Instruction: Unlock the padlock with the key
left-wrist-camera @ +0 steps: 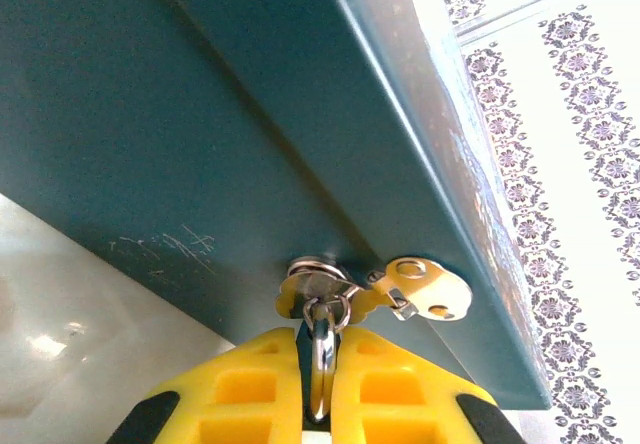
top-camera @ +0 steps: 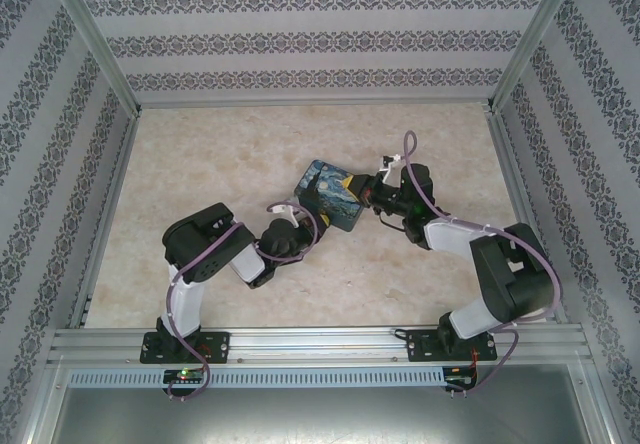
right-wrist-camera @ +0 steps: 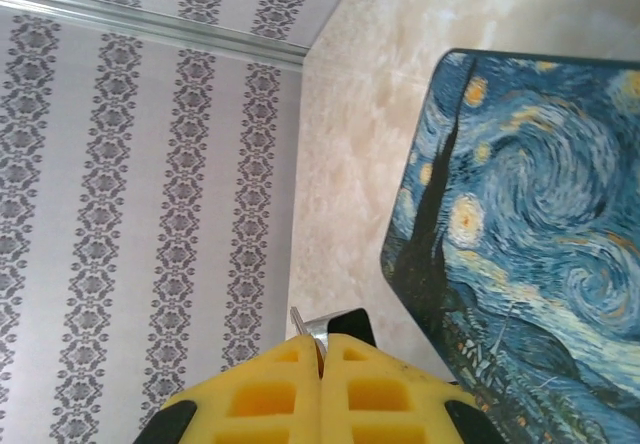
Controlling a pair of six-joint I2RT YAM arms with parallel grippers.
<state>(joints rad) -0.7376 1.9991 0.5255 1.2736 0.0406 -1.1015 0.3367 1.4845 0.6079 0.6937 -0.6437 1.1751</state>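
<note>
- The step in hand was judged to be the bringing of the key (right-wrist-camera: pixel 306 324) to the padlock (left-wrist-camera: pixel 320 379). No insertion or turning could be seen.
- The left claw (left-wrist-camera: pixel 318 336) was clenched on a thin silvery loop, taken to be the padlock's shackle. It hung at the hasp (left-wrist-camera: pixel 420 289) on the teal side of the box (left-wrist-camera: pixel 200 114).
- The padlock's body was hidden between the pads, so the facing of the keyhole could not be told.
- The right claw (right-wrist-camera: pixel 322 349) was clenched on a sliver of dull metal, taken to be the key, its tip protruding past the pads.
- For the step to be done well, the padlock would need to be held steady, with its keyhole turned towards the right claw and no hard pull put on the hasp.
- The key should be lined up with the keyhole's axis before it is pushed in, and corrected slowly, since so tiny a key gripped at the pad tips could twist or slip.
- In the top view, the 2 claws were seen at opposite sides of the box, which lay on the tabletop (top-camera: pixel 200 164). The left was at its left edge and the right at its right edge.
- The key was therefore apart from the padlock, with the box between them.
</note>
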